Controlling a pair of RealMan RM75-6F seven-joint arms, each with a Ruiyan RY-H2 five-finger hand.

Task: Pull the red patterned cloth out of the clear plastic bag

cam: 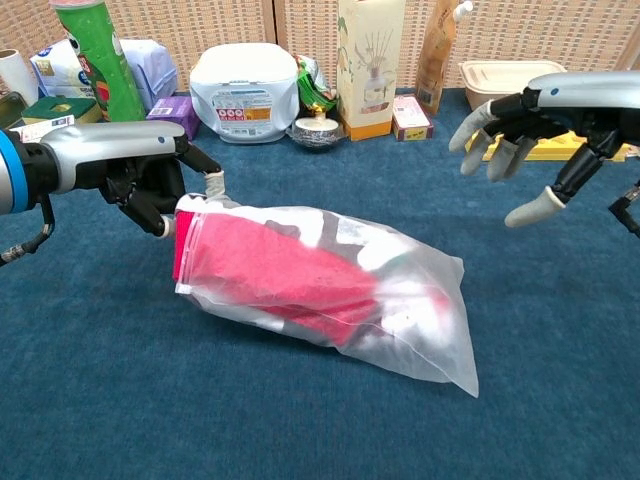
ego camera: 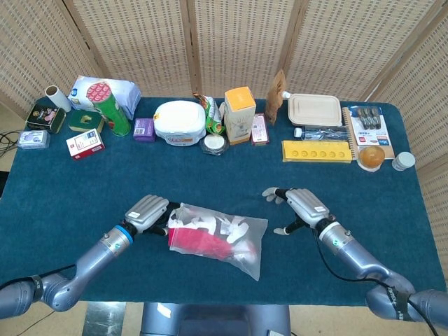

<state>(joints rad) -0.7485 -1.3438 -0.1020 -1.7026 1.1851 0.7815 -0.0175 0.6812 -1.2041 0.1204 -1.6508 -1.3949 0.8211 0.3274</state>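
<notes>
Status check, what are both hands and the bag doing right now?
Left hand grips the bag mouth. Right hand open, clear of the bag. Red cloth inside the bag. Nothing in the way.

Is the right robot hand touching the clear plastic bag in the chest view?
No. The right robot hand hangs open above the table, well clear of the clear plastic bag, which only the left robot hand holds.

The clear plastic bag (ego camera: 225,236) lies on the blue table (ego camera: 70,189), the red patterned cloth (ego camera: 198,241) inside it. The left hand (ego camera: 148,213) grips the bag's left end; the right hand (ego camera: 299,207) hovers apart, fingers spread
</notes>
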